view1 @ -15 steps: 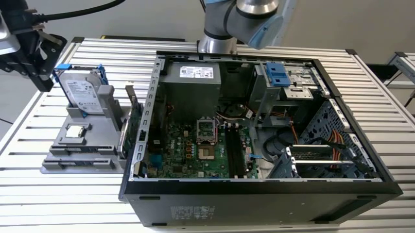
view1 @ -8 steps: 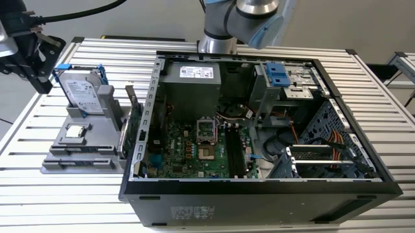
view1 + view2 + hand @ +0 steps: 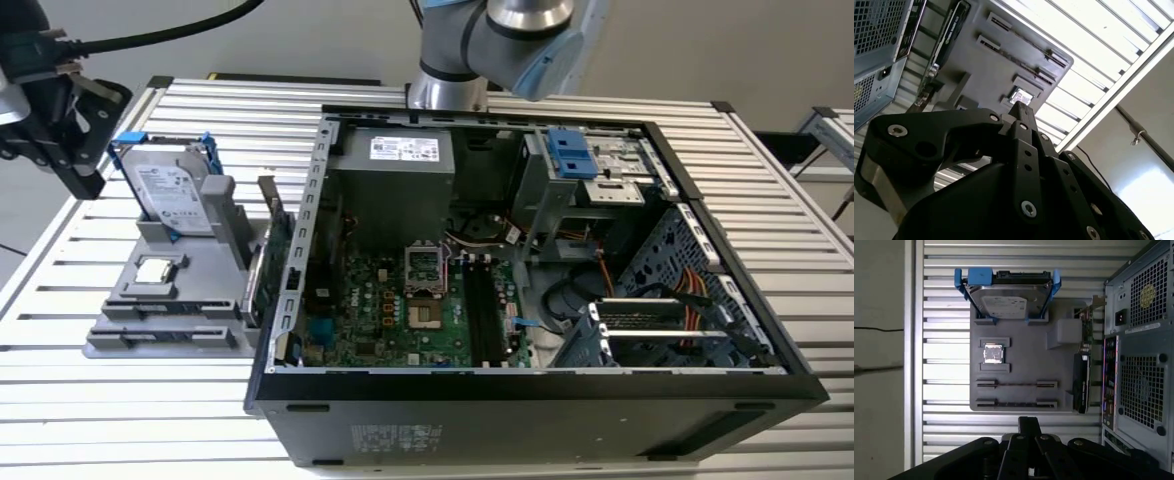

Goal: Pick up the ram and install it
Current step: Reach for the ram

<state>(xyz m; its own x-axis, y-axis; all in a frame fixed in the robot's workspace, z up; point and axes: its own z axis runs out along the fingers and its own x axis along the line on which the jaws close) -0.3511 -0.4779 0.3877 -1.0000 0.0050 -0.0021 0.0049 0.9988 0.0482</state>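
Hard drive label [image 3: 1006,304] — Seagate on it legible.

Ram [image 3: 1016,384] in holder [image 3: 134,348] on table [image 3: 134,420], exterior view's left of computer case [image 3: 534,415].

One drive [image 3: 1011,300], one card [image 3: 1081,385], one tower [image 3: 1139,365]

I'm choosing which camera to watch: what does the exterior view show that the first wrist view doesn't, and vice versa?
Exterior view: inside the open computer case, the motherboard and its memory slots. First wrist view: the case's rear panel with fan grilles. Both: the gray holder carrying the hard drive and the ram standing on edge, plus the gripper, holding nothing.
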